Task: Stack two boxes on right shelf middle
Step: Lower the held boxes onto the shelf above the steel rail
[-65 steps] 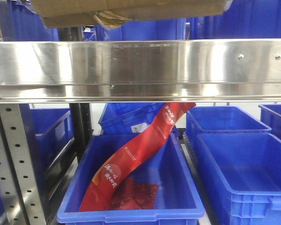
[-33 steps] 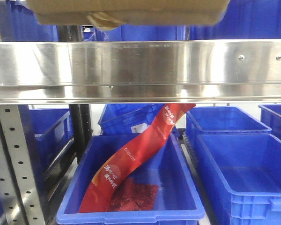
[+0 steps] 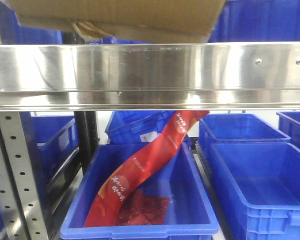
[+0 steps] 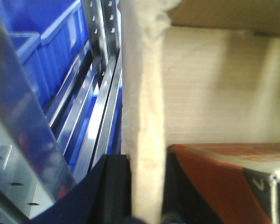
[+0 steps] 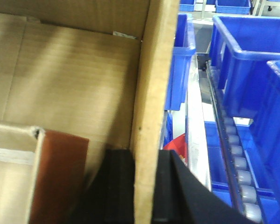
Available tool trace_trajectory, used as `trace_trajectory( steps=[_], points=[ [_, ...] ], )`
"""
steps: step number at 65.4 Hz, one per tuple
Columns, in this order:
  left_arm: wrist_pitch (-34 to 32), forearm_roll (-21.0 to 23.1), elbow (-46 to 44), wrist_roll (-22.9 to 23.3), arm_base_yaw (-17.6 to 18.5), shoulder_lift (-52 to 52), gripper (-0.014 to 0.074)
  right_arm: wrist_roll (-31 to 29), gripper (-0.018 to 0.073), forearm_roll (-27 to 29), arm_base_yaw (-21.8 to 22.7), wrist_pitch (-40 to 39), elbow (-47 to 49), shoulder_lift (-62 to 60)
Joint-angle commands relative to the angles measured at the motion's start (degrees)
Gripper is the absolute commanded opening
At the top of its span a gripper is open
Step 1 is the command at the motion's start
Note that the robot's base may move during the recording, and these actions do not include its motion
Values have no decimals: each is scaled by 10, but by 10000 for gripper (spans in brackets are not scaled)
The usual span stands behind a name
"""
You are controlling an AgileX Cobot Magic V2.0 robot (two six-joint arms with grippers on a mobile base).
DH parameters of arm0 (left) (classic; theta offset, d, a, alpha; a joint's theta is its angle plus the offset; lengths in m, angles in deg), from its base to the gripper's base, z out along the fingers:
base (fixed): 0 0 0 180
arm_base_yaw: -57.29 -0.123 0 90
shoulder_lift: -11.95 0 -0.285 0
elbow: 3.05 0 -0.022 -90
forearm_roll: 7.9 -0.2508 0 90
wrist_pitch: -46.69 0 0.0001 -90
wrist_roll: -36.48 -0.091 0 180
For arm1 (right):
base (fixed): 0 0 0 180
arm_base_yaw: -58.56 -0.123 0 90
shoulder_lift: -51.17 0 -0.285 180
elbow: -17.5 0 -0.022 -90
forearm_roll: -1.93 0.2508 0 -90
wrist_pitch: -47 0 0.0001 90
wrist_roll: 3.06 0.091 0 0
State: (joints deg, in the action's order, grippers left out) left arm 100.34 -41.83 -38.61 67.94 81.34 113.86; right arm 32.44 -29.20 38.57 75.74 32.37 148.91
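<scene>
Gripping one box, two grippers clamp opposite walls.

Front view low, facing shelf; wrists close, seemingly sharing box.

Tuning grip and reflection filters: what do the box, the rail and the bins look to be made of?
Box: brown corrugated cardboard, matte; fibrous raw wall edge, faint ribbing inside. Both grippers, left and right, clamp its walls.
Rail: likely stainless steel, brushed and shiny; streaky reflections, small screws.
Bins: apparently moulded plastic, blue, semi-gloss; rolled rims, uniform colour.
</scene>
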Motion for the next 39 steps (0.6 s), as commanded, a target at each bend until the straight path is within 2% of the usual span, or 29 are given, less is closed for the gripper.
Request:
trace_trajectory(
  steps=[1,15,17,22,25,35,39],
  points=[
    [-51,12,-6,3,2,10,-111,-4,-151,-8,3,-21,5,3],
    [-57,17,-6,3,-7,38,-111,-4,-151,-15,9,-14,5,4],
    [-62,19,-6,3,-11,38,-111,8,-151,-15,14,-18,5,4],
    [-82,34,-6,3,-19,42,-111,91,-151,-15,24,-21,5,8],
    [-94,44,-6,3,-25,43,-111,120,-151,-15,32,-20,5,13],
    [-97,81,-6,3,-46,48,-105,120,-151,-15,36,-24,5,20],
    [-95,91,-6,2,-50,51,-50,120,-151,-15,36,-27,5,20]
  ],
)
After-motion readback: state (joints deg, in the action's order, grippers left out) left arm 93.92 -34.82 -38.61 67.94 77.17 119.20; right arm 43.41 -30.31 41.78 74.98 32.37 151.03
